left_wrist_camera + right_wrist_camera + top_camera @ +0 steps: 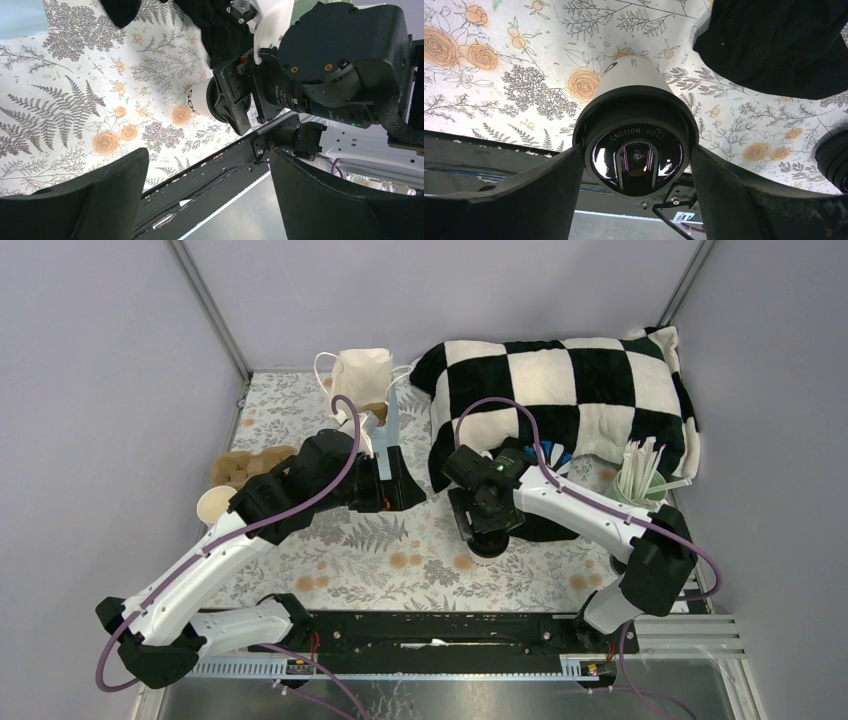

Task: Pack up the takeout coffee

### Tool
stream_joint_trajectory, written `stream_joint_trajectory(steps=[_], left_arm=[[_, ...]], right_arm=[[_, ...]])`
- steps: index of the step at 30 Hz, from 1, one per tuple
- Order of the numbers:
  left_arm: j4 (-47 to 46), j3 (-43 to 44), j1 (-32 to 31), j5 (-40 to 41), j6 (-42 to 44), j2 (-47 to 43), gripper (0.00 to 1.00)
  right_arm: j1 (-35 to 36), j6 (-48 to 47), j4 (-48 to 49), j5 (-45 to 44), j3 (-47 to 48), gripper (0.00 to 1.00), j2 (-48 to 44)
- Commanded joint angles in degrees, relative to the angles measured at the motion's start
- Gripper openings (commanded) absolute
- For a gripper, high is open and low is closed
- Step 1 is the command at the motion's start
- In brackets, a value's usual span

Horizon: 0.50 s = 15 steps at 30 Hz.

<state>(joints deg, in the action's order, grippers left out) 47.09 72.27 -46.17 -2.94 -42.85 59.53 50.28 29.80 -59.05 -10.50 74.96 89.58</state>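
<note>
Currently: cup [631,80] stands upright on the flowered table [400,560], front-centre, just beside a black cloth. Black lid [636,167] is on.

R side: right gripper [637,147] is down over the cup from above, one finger each side of the lid rim. Both look to touch the rim, but can't tell if they're squeezing or just bracketing.

L side: left gripper [207,155] is spread wide w/ nothing between the fingers. It hangs above the table, aimed toward the cup.

Step in hand (my read): take hold of the cup for the move to the white bag [362,368] at the back, well apart from it.

To do it well:
- Sit the fingers lower, on the paper wall under the rim. A lid-only hold could pop the lid off.
- Squeeze lightly; paper prob. dents.
- Lift straight up and keep it vertical in transit.
- Use the L arm to steady the bag mouth before lowering in.

Writing:
- Lid top, embossed: "CAUTION HOT".
- Cup side, left wrist view: dark letters "GO", the rest hidden by the R fingers.
- No other text legible.
</note>
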Motion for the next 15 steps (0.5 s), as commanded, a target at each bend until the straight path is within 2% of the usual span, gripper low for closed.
stream_joint_trajectory(steps=[1, 6, 15], left_arm=[[-1.21, 2.0, 0.21, 0.86, 0.62, -0.12, 0.94], [-1.21, 2.16, 0.21, 0.88, 0.44, 0.06, 0.94], [-1.21, 3.17, 0.21, 1.55, -0.07, 0.37, 0.94]], right_arm=[[0.72, -0.45, 1.11, -2.18, -1.37, 0.84, -2.74], [0.77, -0.52, 1.78, -1.94, -2.76, 0.87, -3.25], [0.72, -0.64, 2.89, -2.03, -3.39, 0.78, -4.35]])
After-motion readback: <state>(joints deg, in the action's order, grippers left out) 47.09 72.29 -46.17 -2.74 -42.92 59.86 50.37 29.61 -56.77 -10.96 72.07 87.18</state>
